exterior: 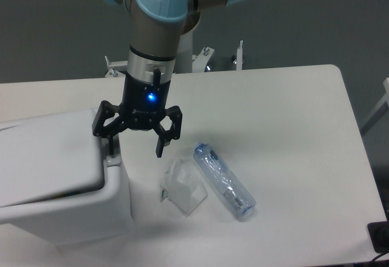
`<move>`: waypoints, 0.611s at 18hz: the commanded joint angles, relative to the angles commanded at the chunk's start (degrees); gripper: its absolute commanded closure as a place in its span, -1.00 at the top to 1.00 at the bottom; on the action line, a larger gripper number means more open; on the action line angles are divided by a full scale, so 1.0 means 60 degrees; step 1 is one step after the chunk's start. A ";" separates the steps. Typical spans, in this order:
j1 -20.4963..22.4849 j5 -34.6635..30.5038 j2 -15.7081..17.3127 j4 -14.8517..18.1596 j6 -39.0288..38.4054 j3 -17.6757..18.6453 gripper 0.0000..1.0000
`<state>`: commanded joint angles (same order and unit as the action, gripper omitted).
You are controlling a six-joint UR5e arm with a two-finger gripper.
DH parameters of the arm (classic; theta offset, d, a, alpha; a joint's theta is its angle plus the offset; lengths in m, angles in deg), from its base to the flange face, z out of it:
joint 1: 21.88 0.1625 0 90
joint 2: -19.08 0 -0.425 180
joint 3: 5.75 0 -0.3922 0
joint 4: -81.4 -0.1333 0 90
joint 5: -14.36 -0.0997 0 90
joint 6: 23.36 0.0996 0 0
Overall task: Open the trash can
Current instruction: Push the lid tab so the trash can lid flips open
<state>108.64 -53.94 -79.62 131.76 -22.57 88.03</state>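
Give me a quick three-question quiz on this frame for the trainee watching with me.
1. True or false: the trash can lid is lifted at its front edge.
2. Which pincer finger is at the bin's latch: A) left in image, B) right in image?
3. What lies between the bin and the clear bottle?

Key: 1 true, a dark gap shows under the lid. 2 A. 3 a crumpled clear plastic wrapper.
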 joint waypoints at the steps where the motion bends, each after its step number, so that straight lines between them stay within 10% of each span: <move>1: 0.0000 0.0000 0.0000 0.0000 0.0000 0.0000 1.00; 11: 0.0876 -0.0687 0.0132 -0.0176 0.0029 -0.1507 1.00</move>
<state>113.90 -58.06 -78.83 130.71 -22.39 78.98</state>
